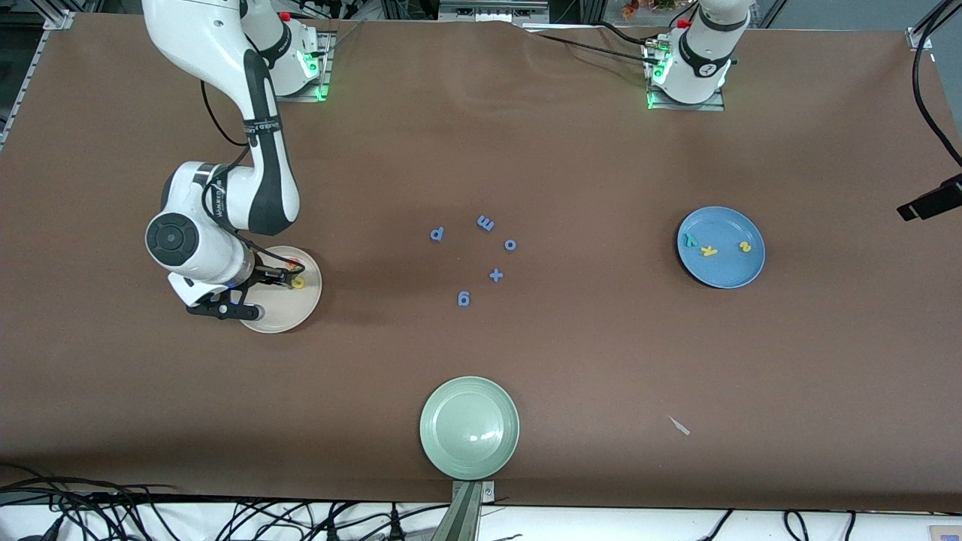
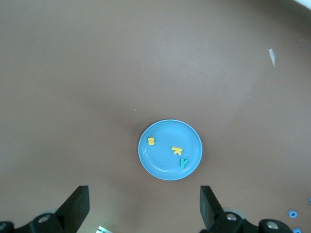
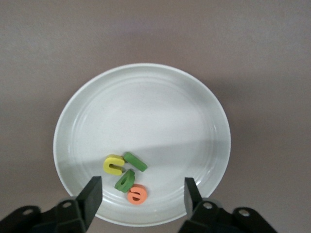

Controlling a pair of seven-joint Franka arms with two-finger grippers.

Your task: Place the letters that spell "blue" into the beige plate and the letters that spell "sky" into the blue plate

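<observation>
Now the right tool [image 3: 141,194] is hanging low over the beige plate [image 3: 146,97], its fingers standing well apart with nothing between them. All four "blue" letters are lying in that plate: the yellow u [image 3: 114,164], the thin green l [image 3: 134,161], the green b [image 3: 125,180] and the orange e [image 3: 137,194], clustered and touching one another near the rim. The left tool [image 2: 145,206] is waiting high over the blue plate [image 2: 170,128], fingers wide and empty. Inside that plate are sitting the yellow s [image 2: 151,141], yellow k [image 2: 177,150] and teal y [image 2: 183,162].

Judging by this, sorting is looking complete, and the step in hand is the release. To do it well, the right tool should be lifting straight up with the fingers kept wide, so a pad is not dragging the e or b over the rim.

From the front, the right arm is covering part of the beige plate, so only the u and a trace of orange are showing there. The blue letters [image 1: 485,223] and plus sign [image 1: 496,275] are lying mid-tabletop, and the green plate [image 1: 469,427] is sitting nearer the front camera.
</observation>
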